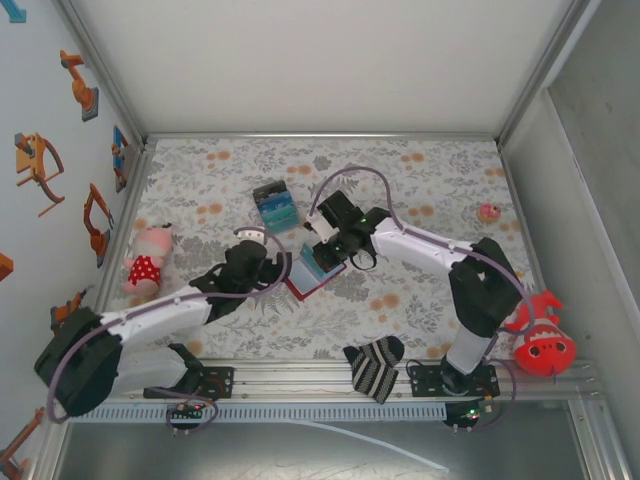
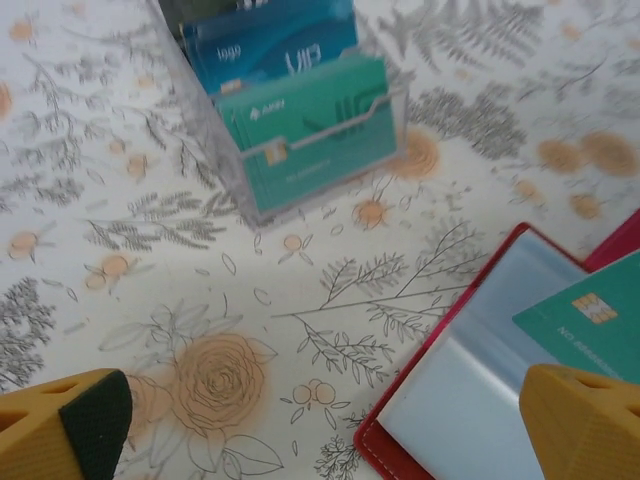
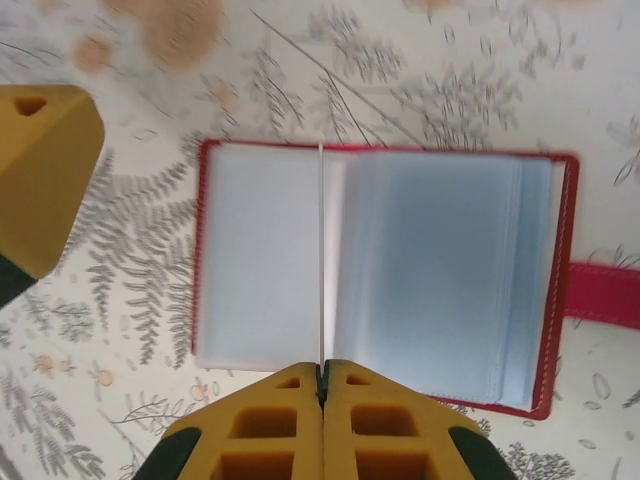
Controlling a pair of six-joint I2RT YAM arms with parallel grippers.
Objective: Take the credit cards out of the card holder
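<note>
— Which gripper has the card?

— My right gripper [image 3: 322, 385] is clenched on a thin teal plastic credit card [image 2: 585, 325]. From my right wrist I see it edge-on, a pale line running straight ahead from my fingertips. My left gripper [image 2: 320, 430] hangs released, holding nothing.

— And the holder?

— The red folding card holder [image 3: 440, 270] with blue-grey sleeves lies open and flat on the floral table [image 2: 150, 250], directly under the card, with its red tab sticking out to one side. The card edge I see runs parallel with the holder's fold.

— Is it out yet?

— I cannot tell whether its lower edge has left the sleeve. I judge the pull must follow the card's own plane, up and away from the fold. The clear plastic stand [image 2: 300, 150] of cards sits just ahead of my left gripper, but the right arm has the grip.
</note>
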